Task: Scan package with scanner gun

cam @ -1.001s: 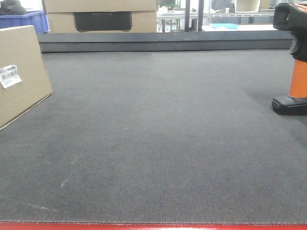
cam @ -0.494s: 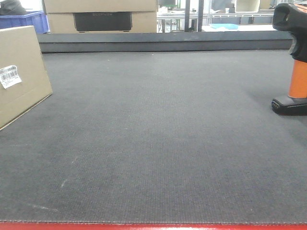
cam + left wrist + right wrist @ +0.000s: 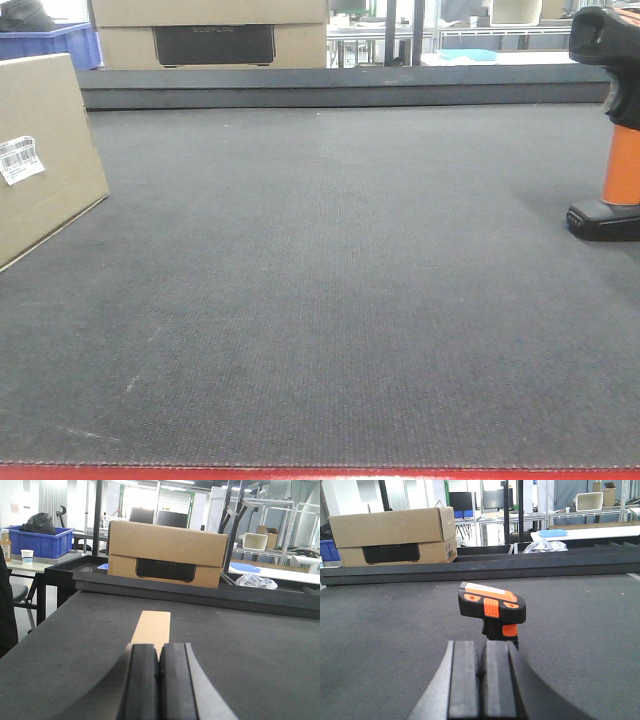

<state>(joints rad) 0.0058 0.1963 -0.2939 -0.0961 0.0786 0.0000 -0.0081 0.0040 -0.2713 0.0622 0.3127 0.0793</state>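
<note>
The package [image 3: 45, 155], a plain tan box, sat at the far left of the mat with its white barcode label [image 3: 19, 159] turned inward, probably for scanning. Left gripper [image 3: 159, 680] was pinched closed, empty. Right gripper [image 3: 481, 680] too, lined up in front of the upright black-and-orange scanner gun [image 3: 491, 611] at the right.

Tan package [image 3: 45, 150] with white barcode label [image 3: 20, 158]; black-and-orange scanner gun [image 3: 492, 609]; seemingly charcoal, finely woven mat [image 3: 330, 280].

Matt cardboard package [image 3: 45, 150], plastic scanner gun [image 3: 492, 607], rough woven mat [image 3: 330, 290]
</note>
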